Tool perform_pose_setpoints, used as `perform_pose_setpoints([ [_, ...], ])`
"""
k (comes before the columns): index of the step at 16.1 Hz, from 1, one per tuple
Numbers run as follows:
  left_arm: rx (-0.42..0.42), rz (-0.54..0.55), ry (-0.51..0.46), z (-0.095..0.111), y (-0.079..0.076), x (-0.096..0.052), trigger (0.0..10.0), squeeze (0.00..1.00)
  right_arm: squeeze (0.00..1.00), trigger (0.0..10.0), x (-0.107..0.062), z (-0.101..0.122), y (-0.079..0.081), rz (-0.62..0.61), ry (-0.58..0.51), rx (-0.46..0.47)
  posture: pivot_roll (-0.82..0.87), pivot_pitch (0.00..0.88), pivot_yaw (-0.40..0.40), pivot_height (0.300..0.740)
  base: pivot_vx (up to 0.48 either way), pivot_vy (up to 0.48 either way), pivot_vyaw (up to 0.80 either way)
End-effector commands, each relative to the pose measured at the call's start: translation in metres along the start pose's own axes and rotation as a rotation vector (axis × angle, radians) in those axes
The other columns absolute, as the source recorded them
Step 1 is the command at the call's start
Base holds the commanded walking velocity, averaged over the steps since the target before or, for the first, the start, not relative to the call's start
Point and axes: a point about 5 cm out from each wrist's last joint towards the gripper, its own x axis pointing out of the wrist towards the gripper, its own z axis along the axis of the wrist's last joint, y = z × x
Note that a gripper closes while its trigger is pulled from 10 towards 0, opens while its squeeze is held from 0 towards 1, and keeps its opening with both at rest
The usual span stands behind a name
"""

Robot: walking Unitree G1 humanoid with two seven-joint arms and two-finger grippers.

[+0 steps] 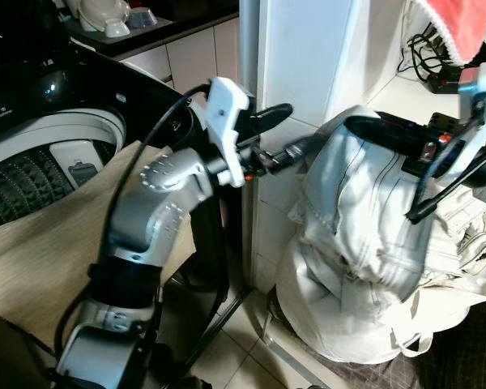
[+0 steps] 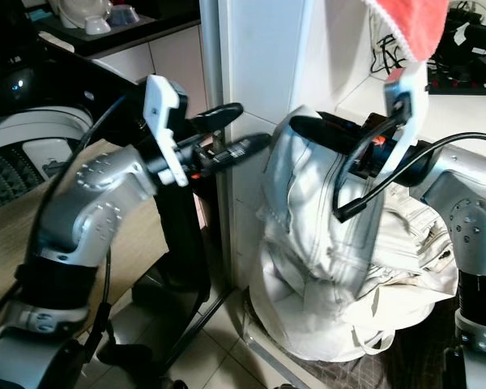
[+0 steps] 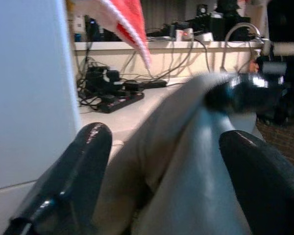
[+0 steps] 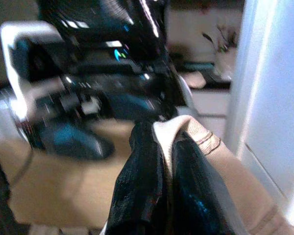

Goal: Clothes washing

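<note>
So the thing being handled is a pair of off-white trousers [image 2: 340, 235], heavy cotton-looking with visible seams and stitching, all bunched and hanging in thick folds. The waistband end is lifted up while the rest slumps onto a pale heap of clothes [image 1: 462, 267] sitting low beside the white wall [image 1: 308, 49].

The right end effector [image 4: 161, 186] is clenched on the trousers: in its wrist view the two glossy black fingers sit pressed together with a stitched hem edge of the cloth pinched between them. From the head views you can see that arm [image 2: 470, 219] reaching in from the right with its fingers pointing about level to the left across the fabric.

The left end effector [image 3: 161, 171] is released, its two rounded black fingers [image 3: 68, 181] spread wide on either side of a fold of the trousers, cloth running up between them. In the head view it points sideways at the top of the garment, right at the wall corner.

Off to the left there's a top-loading washing machine [image 1: 57, 146] with a ribbed drum and a black glossy lid, and a tan woven cloth [image 1: 40, 243] draped over its front edge. A red towel [image 2: 413, 20] with a white trim hangs above, and there's a black power strip [image 3: 120, 100] with tangled cables on the white desk [image 3: 132, 117].
</note>
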Motion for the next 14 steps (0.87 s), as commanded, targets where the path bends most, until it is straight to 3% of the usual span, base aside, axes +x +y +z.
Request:
perform_pose_setpoints([
  [1,0.035,-0.008,0.010,-0.001,-0.005,0.002,10.0,0.70,0.00,0.0,0.002,0.023,0.010,0.067,-0.083,-0.052,-0.09,0.000,0.050,0.740,0.000,0.000,0.00],
  [2,0.033,-0.009,0.012,-0.002,-0.005,0.003,10.0,0.70,0.00,0.0,0.002,0.023,0.012,0.073,-0.088,-0.049,-0.09,0.000,0.050,0.740,0.000,0.000,0.00],
  [3,0.003,-0.033,0.025,-0.008,-0.011,0.007,10.0,0.00,0.00,0.0,0.002,0.023,0.014,0.078,-0.090,-0.042,-0.09,0.000,0.050,0.740,0.000,0.000,0.00],
  [6,-0.070,-0.082,0.032,-0.018,-0.025,0.017,10.0,0.00,0.00,0.0,0.005,0.022,0.015,0.082,-0.089,-0.034,-0.09,0.000,0.053,0.740,0.000,0.000,0.00],
  [7,-0.097,-0.088,0.025,-0.019,-0.028,0.018,8.8,0.00,0.00,0.0,0.005,0.022,0.015,0.080,-0.085,-0.034,-0.09,0.000,0.053,0.740,0.000,0.000,0.00],
  [8,-0.115,-0.089,0.017,-0.019,-0.029,0.019,3.7,0.00,0.00,0.0,0.005,0.022,0.015,0.078,-0.084,-0.032,-0.09,0.000,0.055,0.740,0.000,0.000,0.00],
  [9,-0.120,-0.092,0.014,-0.019,-0.029,0.018,0.0,0.00,0.00,0.0,0.005,0.021,0.015,0.077,-0.082,-0.031,-0.09,0.000,0.055,0.740,0.000,0.000,0.00],
  [14,-0.197,-0.158,-0.017,-0.019,-0.038,0.017,0.0,0.00,0.00,0.0,0.007,0.019,0.015,0.068,-0.071,-0.030,-0.09,0.000,0.053,0.740,0.000,0.000,0.00],
])
